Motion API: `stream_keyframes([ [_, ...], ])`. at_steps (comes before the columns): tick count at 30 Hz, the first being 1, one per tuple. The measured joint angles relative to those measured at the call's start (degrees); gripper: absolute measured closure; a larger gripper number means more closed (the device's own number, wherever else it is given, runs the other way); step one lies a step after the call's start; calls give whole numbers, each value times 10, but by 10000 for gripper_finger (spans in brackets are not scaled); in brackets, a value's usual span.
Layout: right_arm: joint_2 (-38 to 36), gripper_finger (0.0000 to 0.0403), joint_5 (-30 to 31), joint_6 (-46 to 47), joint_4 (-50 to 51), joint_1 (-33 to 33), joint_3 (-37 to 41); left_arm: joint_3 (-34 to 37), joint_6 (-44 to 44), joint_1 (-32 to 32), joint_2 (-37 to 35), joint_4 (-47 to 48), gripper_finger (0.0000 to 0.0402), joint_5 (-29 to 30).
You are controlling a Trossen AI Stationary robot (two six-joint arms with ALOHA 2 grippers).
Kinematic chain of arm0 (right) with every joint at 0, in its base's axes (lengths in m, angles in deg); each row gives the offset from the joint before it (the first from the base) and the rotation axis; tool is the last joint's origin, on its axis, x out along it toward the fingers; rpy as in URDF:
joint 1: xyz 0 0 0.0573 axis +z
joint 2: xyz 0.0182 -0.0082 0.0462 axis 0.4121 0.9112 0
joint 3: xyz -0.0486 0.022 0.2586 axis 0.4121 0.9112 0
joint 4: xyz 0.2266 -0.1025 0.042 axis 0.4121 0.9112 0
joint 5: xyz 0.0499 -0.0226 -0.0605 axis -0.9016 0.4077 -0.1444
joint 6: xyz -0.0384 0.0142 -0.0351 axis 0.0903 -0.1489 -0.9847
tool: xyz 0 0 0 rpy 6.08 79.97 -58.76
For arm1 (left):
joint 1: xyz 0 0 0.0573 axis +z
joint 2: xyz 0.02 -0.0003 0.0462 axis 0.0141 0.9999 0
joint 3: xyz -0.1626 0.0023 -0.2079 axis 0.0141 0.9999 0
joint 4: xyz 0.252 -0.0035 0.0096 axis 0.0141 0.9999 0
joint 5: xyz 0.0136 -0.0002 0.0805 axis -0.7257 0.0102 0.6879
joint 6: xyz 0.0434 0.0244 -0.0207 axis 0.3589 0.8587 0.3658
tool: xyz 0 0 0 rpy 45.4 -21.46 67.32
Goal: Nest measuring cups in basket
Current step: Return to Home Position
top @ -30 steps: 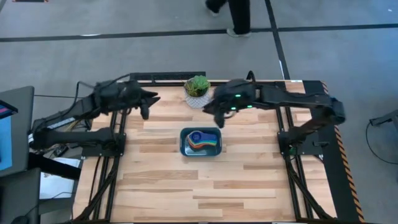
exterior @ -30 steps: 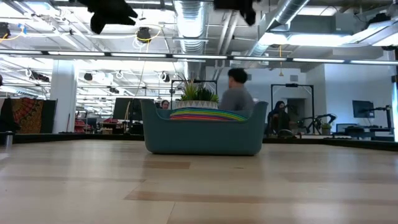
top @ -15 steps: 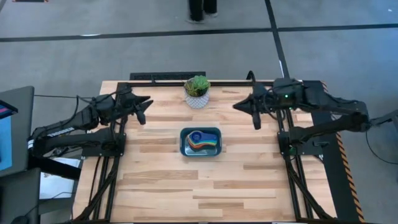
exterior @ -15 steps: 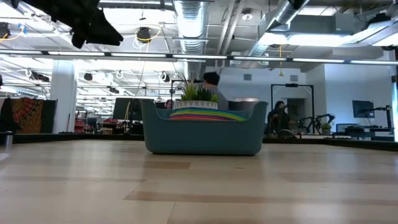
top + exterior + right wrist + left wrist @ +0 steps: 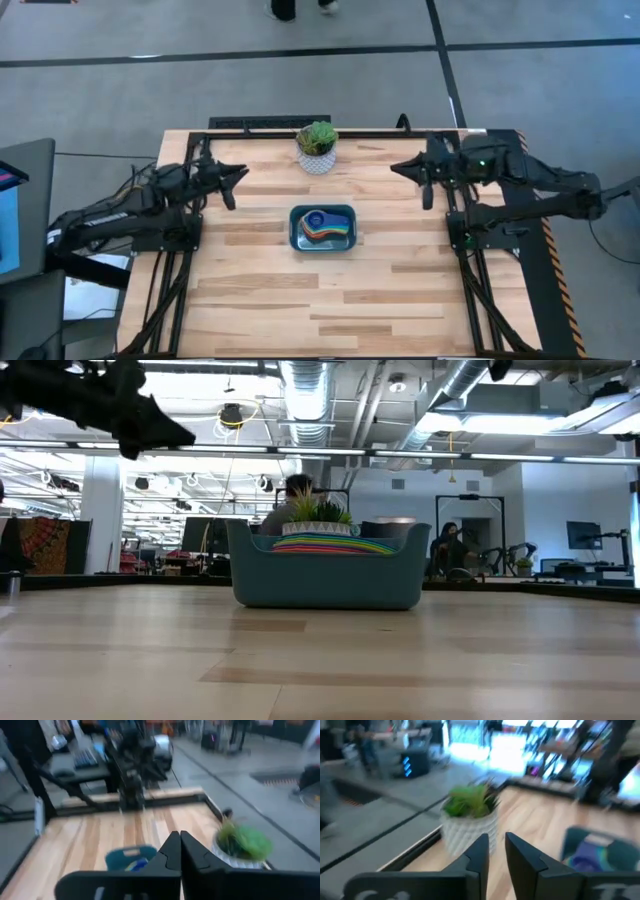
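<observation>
Left gripper (image 5: pixel 496 840): we see dark fingers slightly apart, nothing between them, hovering over left rear of light wooden table (image 5: pixel 400 290), well apart from basket. Right gripper (image 5: pixel 180 836): fingers pressed together, empty, opposite at right rear. Mid-table between them: small dark teal rounded-corner plastic basket (image 5: pixel 325 582), holding nested stack of coloured plastic measuring cups (image 5: pixel 325 226), rims showing just above wall. White pot with green plant (image 5: pixel 317 150) behind basket, apart from it. We judge nesting and placing done; only parking arms left.
</observation>
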Motion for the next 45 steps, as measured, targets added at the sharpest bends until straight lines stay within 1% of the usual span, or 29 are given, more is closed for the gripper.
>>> stream_keyframes([
  [3, -47, 397, -14, 0, -70, 0, 67, 37, -4, 0, -33, -73, 366, -44],
  [6, -85, 392, -21, 6, -109, 0, 119, 42, 29, 0, -58, -68, 383, -57],
  [10, -131, 397, -27, 6, -114, 0, 169, 42, 28, 0, -80, -44, 399, -57],
  [13, -164, 398, -33, 4, -122, 0, 204, 42, 30, 0, -90, -11, 399, -70],
  [15, -186, 395, -43, 2, -126, 0, 227, 48, 34, 0, -89, -10, 398, -74],
  [17, -207, 395, -53, 2, -141, 0, 249, 59, 31, 0, -88, -24, 399, -75],
  [19, -224, 397, -68, 1, -153, 0, 268, 72, 20, 0, -83, -59, 401, -82],
  [23, -260, 397, -117, 8, -159, 0, 295, 83, 23, 0, -80, -85, 401, -142],
  [25, -279, 394, -126, 14, -155, 0, 301, 83, 36, 0, -83, -97, 401, -171],
  [28, -316, 395, -136, 15, -151, 0, 313, 83, 47, 0, -98, -113, 401, -180],
  [31, -367, 398, -142, 22, -144, 0, 334, 83, 50, 0, -125, -90, 401, -180],
  [35, -435, 394, -134, 69, -144, 0, 379, 83, 40, -1, -163, -42, 401, -181],
  [39, -437, 398, -133, 122, -152, 2, 422, 83, 30, -2, -190, -15, 401, -189],
  [42, -420, 398, -133, 152, -199, 2, 456, 83, 28, -2, -193, -1, 402, -184],
  [45, -417, 397, -132, 157, -264, 2, 494, 83, 32, -3, -193, -6, 401, -170],
])
